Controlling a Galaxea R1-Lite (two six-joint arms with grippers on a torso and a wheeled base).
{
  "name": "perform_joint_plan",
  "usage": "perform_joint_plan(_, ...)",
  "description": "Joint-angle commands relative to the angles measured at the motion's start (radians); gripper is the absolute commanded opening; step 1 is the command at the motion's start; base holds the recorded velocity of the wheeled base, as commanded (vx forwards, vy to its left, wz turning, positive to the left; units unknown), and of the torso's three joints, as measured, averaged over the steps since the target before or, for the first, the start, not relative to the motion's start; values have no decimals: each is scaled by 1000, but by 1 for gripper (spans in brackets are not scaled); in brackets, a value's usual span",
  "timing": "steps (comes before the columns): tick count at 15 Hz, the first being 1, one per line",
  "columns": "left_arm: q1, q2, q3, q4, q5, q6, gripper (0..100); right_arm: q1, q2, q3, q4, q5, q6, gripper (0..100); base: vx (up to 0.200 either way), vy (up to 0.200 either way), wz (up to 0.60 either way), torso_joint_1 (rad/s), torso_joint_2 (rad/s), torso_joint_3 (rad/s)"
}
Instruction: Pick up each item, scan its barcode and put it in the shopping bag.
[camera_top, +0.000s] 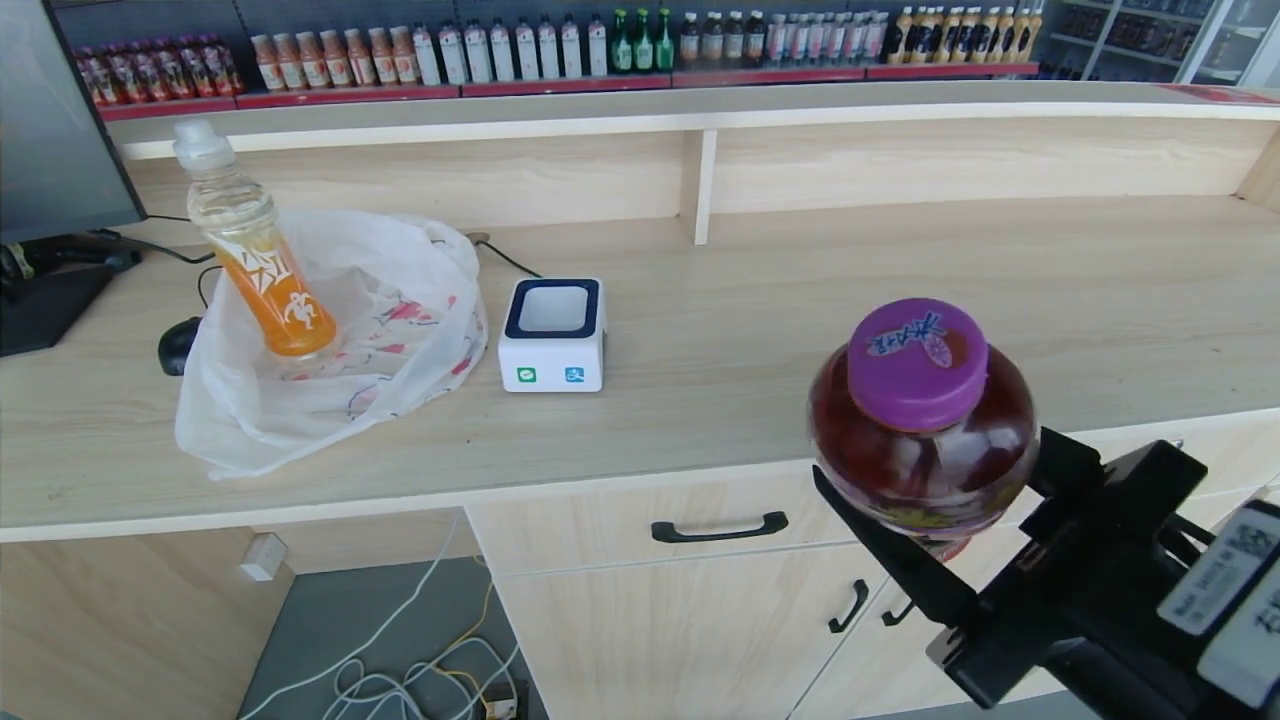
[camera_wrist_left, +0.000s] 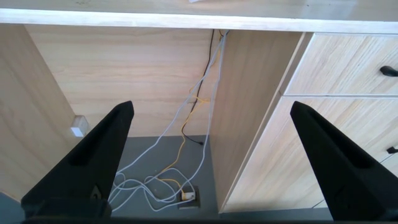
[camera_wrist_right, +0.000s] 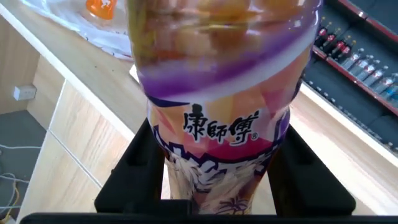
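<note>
Right hand (camera_top: 930, 460): closed around the purple-capped bottle (camera_top: 920, 400), one finger on each side of its body. The bottle is upright, with a dark red drink inside and the cap facing up. It is held off the bench (camera_top: 850, 270), just out from the front edge, toward the right end, above the drawer fronts.

Left hand (camera_wrist_left: 211, 109): open, fingers spread wide with nothing between them. It is below the bench top, facing the recess where cables (camera_wrist_left: 168, 180) lie on the floor.

Shopping bag (camera_top: 420, 290): white plastic, slumped open on the left part of the bench. An orange-drink bottle (camera_top: 262, 260) with a white cap stands in it, tilted.

Scanner (camera_top: 553, 335): white box with a dark-framed top, just beside the bag on its right, well apart from the held bottle.

A dark mouse (camera_top: 178, 345) sits against the bag's left side.
</note>
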Motion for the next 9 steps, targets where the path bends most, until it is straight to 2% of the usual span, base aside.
perform_joint_plan(1,0,0,0,0,0,0,100,57,25,-1,-1,-8,-41,0,0,0,0,0,0,0)
perform_joint_plan(4,0,1,0,0,0,0,100,94,22,-10,-1,-8,-270,0,0,0,0,0,0,0)
perform_joint_plan(7,0,1,0,2,0,0,100,143,17,-10,-3,-8,-423,0,0,0,0,0,0,0)
perform_joint_plan(9,0,0,0,0,0,0,100,158,15,-9,-3,-8,-461,0,0,0,0,0,0,0)
